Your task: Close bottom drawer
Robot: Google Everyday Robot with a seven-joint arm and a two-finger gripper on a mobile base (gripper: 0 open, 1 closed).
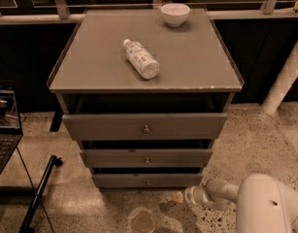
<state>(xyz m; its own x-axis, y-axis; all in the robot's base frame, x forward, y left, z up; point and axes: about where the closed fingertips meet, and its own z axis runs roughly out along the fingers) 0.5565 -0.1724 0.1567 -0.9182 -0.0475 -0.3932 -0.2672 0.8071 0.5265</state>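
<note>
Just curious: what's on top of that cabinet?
A bottle on its side and a white bowl at the back; the bowl's bottom is hidden. The gripper is low near the bottom drawer.

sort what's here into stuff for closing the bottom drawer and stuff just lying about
For the job:
bottom drawer, slightly open
hand, low near the floor by the drawer's right front corner

Lying about:
bottle and bowl on the cabinet top
laptop at left
</note>
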